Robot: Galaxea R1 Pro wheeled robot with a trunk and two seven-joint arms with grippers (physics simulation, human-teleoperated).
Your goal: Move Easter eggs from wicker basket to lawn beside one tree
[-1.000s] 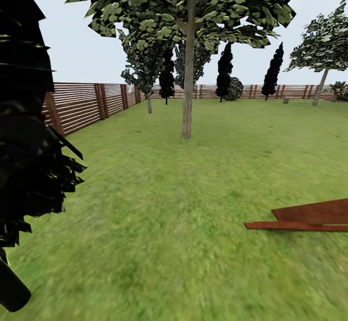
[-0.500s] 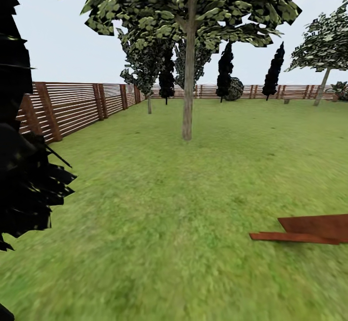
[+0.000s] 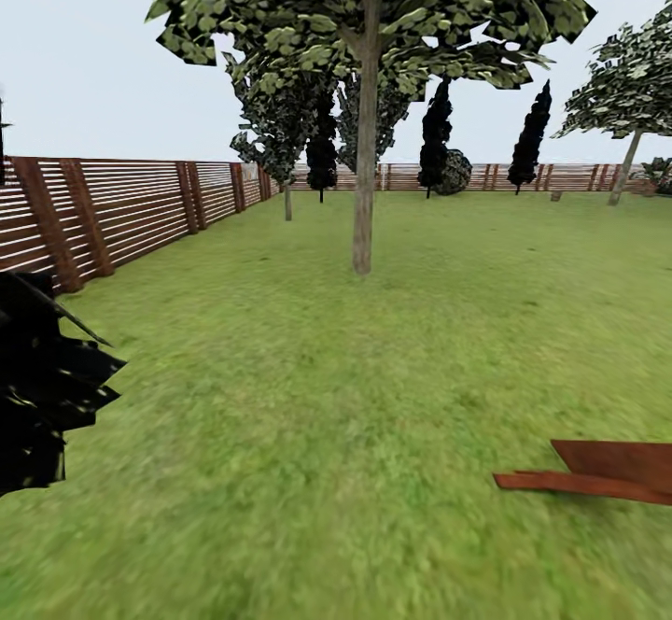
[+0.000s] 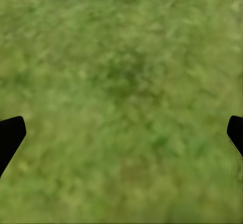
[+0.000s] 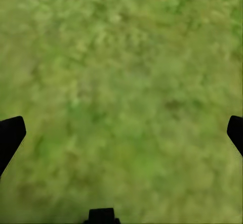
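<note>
One pale bare-trunked tree [image 3: 362, 218] stands on blurry lawn [image 3: 308, 415]; both grippers' fingers [image 4: 11, 135] [image 5: 11, 135] seemingly spread wide, empty.

Our left gripper [image 4: 121, 133] points down at the grass. We see just the dark tips of its two fingers [image 4: 10, 135], one at each side of the left wrist view. They sit far apart, so the jaws are spread wide with nothing between them. Our right gripper [image 5: 121, 133] points down the same way. Its dark fingertips [image 5: 10, 135] also peek in at both sides, far apart and holding nothing. A small dark bit of the right wrist [image 5: 103, 216] shows at the edge.
</note>
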